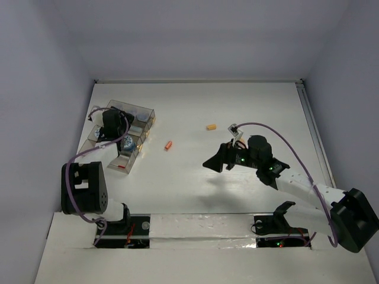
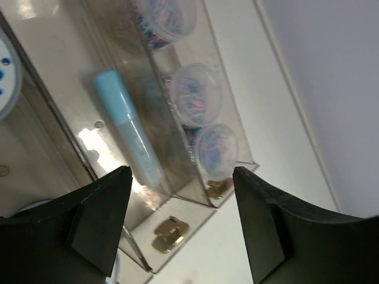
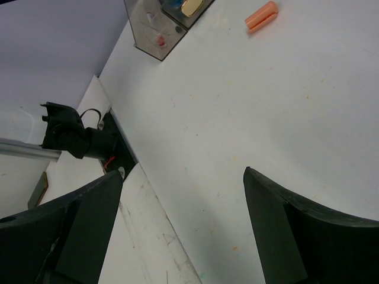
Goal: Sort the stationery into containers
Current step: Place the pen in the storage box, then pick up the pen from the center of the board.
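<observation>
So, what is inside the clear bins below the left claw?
One compartment holds a light blue marker; the next holds three small round tubs in a row. The left claw hides the nearer compartments.

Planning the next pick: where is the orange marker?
Top view: the orange marker lies on the table, between the containers at left and the yellow marker.

Containers (image 2: 65, 65) were clear glossy plastic, smudged, with glare patches, and had small brass-coloured metal clasps (image 2: 169, 234) at the edge. Light blue marker (image 2: 127, 127) was smooth plastic with a soft sheen. Round tubs (image 2: 195, 94) were translucent plastic with cloudy lids. Fingers (image 2: 98, 219) of the left gripper (image 2: 180, 204) looked matt black. Table (image 3: 284, 118) was white, matt and faintly speckled. Orange marker (image 3: 262, 15) was smooth plastic. Walls (image 1: 195, 35) were matt and pale.
</observation>
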Available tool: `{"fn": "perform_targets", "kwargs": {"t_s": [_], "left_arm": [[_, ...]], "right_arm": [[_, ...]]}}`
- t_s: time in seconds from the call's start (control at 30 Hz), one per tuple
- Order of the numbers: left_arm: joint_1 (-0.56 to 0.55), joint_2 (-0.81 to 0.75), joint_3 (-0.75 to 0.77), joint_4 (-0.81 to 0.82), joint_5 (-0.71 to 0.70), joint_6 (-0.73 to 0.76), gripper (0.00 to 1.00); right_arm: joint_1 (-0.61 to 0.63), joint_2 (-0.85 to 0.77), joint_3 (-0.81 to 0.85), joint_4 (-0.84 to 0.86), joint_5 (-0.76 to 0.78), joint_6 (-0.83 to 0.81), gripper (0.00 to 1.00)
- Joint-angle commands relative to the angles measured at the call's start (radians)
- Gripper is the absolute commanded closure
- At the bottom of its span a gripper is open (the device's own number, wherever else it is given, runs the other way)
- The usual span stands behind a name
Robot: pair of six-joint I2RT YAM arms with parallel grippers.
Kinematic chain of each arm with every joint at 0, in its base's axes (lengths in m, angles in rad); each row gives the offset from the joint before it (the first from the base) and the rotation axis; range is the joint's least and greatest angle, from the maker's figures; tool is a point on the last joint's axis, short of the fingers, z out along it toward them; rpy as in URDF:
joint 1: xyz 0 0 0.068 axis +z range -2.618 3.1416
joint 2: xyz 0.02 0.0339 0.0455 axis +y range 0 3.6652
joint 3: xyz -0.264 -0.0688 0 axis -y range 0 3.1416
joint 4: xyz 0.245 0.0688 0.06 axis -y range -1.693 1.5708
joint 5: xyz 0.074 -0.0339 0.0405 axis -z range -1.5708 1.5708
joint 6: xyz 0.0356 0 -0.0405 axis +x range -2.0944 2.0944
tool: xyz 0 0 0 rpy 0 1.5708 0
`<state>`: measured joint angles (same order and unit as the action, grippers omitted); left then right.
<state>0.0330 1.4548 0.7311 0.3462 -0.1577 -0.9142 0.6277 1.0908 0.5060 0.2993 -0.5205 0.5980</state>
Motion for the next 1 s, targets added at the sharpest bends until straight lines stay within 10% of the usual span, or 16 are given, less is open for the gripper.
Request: {"fn": "perform_targets", "kwargs": {"t_s": [0.0, 0.5, 0.73, 0.97], "left_arm": [[0.004, -0.099, 0.036, 0.077, 0.044, 0.014, 0.34], [-0.180, -0.522, 0.094, -0.096, 0.553, 0.319, 0.29], [-0.202, -0.573, 0.150, -0.305, 0.791, 0.560, 0.26], [-0.220, -0.708, -0.006, -0.151, 0.814, 0.560, 0.22]], "right_arm": [[-0.011, -0.017, -0.017, 0.029, 0.008, -0.010, 0.11], [-0.040, -0.062, 0.040, -0.201, 0.364, -0.046, 0.26], [-0.060, -0.010, 0.135, -0.386, 0.638, -0.115, 0.63], [-0.129, 0.132, 0.302, -0.581, 0.682, -0.211, 0.66]]}}
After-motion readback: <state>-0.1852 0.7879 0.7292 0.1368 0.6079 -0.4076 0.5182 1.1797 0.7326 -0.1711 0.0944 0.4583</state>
